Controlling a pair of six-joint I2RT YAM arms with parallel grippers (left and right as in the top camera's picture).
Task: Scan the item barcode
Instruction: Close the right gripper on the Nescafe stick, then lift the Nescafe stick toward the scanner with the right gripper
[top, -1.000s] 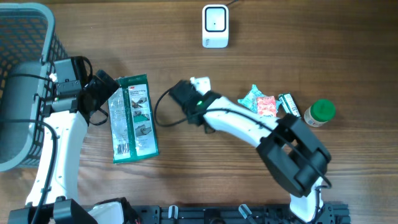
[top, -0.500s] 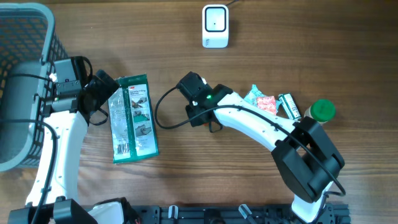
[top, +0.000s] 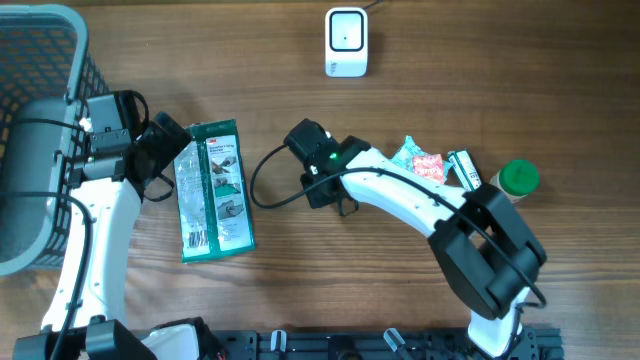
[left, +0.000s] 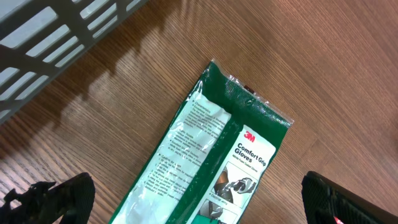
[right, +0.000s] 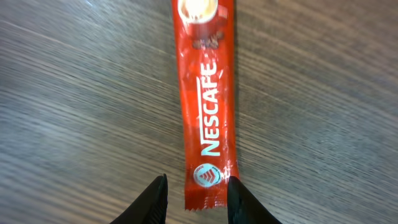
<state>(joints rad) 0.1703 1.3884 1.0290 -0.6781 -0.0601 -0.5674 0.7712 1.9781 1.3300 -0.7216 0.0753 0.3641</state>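
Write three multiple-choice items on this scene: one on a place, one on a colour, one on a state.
1. Where does the white scanner stand?
A. in the basket
B. on the bare wood
C. on top of the jar

2. What colour is the Nescafe stick?
A. red
B. blue
C. yellow

3. How is the left gripper?
A. shut on the jar
B. shut, empty
C. open, empty

Answers:
1 B: the overhead view shows the scanner alone on bare wood.
2 A: the right wrist view shows its red wrapper.
3 C: its fingertips stand wide apart above the gloves pack, which lies flat on the table.
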